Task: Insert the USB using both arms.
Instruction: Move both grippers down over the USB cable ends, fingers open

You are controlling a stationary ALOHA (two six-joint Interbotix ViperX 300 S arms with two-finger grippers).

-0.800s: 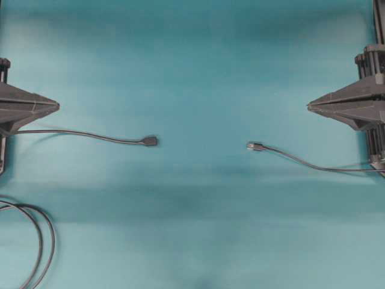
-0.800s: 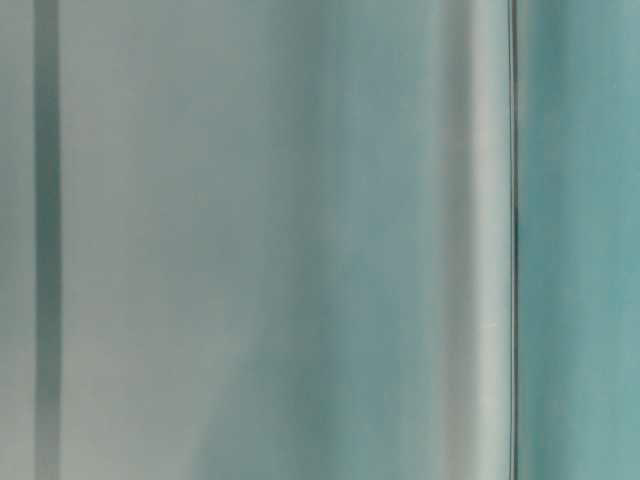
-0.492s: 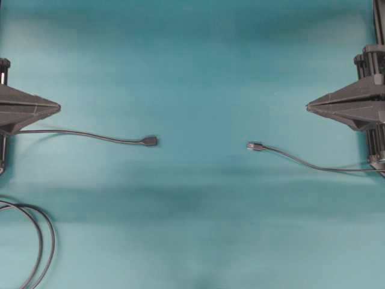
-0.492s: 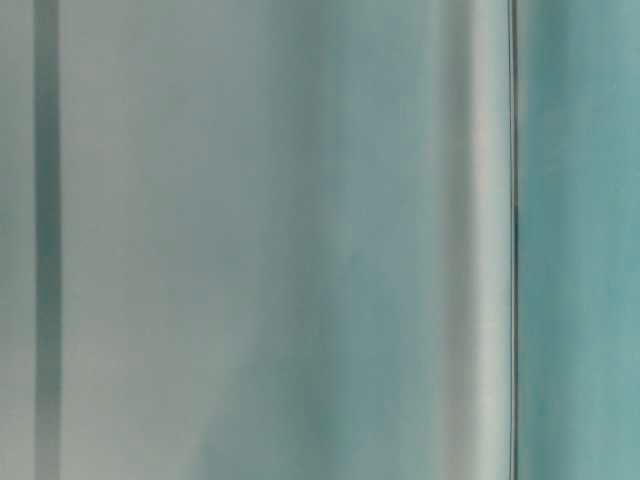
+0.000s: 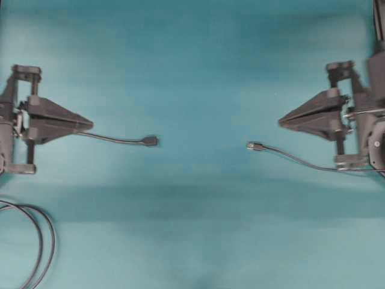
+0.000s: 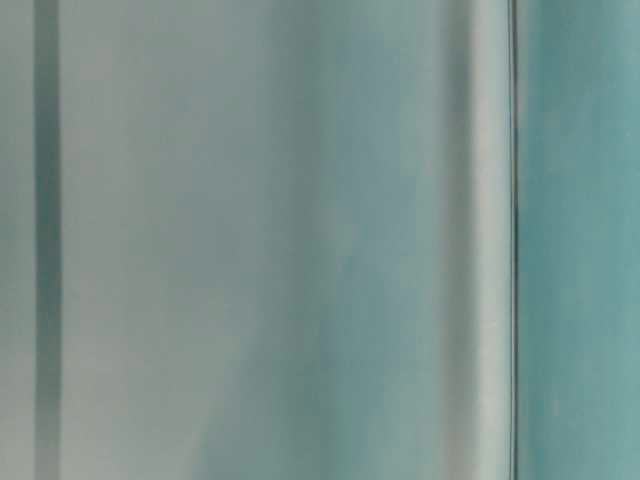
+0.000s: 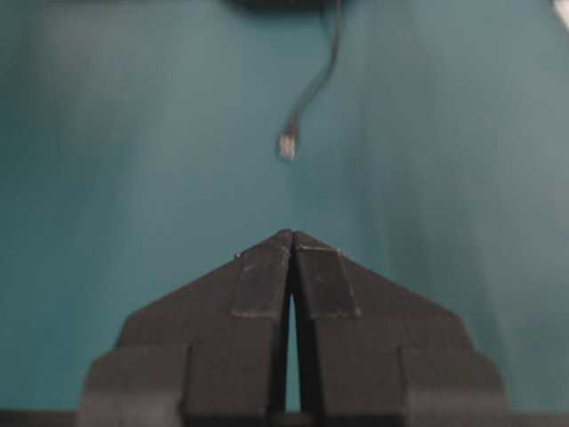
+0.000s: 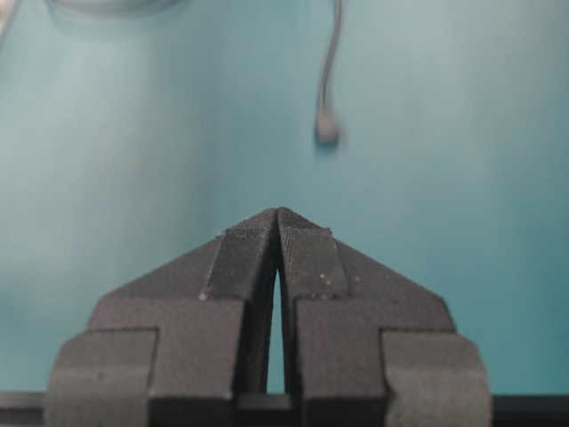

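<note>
While grippers empty, USB lies horiz, tip pointing at socket.

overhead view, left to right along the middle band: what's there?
left gripper → dark socket on its cable → bare teal table → USB → right gripper.

Overhead straight down, wrist views facing inward

A robot lab bench: plain teal tabletop, two black arms, loose cables, nothing domestic
</note>
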